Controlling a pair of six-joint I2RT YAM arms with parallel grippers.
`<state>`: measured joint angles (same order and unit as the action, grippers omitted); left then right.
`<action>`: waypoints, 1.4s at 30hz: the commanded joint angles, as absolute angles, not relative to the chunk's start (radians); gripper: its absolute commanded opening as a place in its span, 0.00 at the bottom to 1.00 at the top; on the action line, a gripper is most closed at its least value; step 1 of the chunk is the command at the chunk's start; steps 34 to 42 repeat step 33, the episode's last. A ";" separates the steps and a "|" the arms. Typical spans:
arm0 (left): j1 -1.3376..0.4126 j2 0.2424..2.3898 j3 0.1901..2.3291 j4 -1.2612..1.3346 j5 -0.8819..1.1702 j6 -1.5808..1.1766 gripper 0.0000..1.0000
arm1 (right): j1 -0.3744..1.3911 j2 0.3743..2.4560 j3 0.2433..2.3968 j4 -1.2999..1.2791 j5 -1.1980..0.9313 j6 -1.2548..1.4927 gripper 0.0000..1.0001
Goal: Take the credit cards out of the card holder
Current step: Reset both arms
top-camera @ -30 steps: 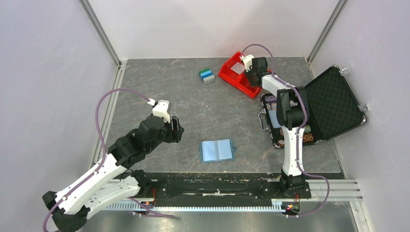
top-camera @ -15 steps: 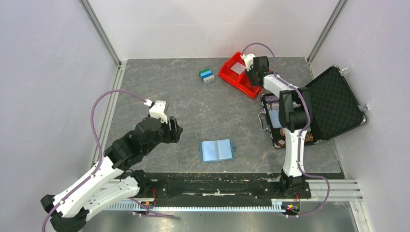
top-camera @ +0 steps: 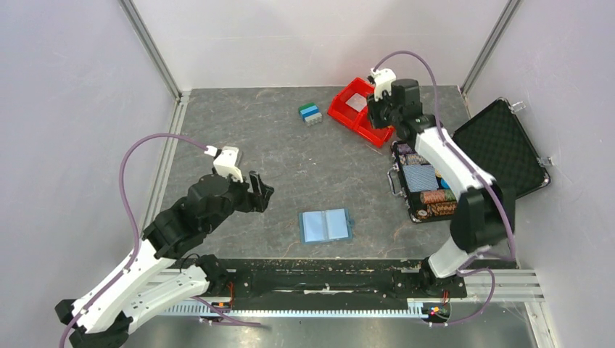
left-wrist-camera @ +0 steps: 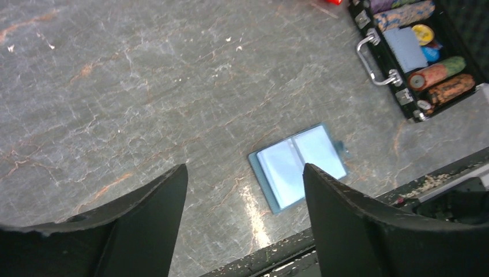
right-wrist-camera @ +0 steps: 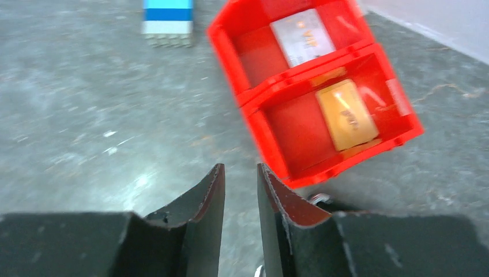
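Two credit cards lie in separate compartments of the red bin (right-wrist-camera: 260, 131): whitish (right-wrist-camera: 303, 37) and orange (right-wrist-camera: 346, 114), the latter hidden overhead by the right gripper (right-wrist-camera: 240, 170), barely parted and empty. The card holder (top-camera: 326, 225) lies spread at the table's six o'clock. The left gripper (left-wrist-camera: 245, 176), wide apart and empty, hovers at the holder's ten o'clock. A black case (top-camera: 500, 152) stands open at three o'clock.

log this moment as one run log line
left gripper: open, empty, over table | right gripper: slightly open, empty, by red bin | card holder: spread flat | orange card, whitish card: separate bin compartments
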<state>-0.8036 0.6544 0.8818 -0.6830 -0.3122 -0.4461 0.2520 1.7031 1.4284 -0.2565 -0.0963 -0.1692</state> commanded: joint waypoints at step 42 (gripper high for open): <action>-0.802 0.514 0.922 -0.705 -0.337 -0.526 1.00 | 0.336 0.730 0.638 -0.092 -0.352 0.373 0.98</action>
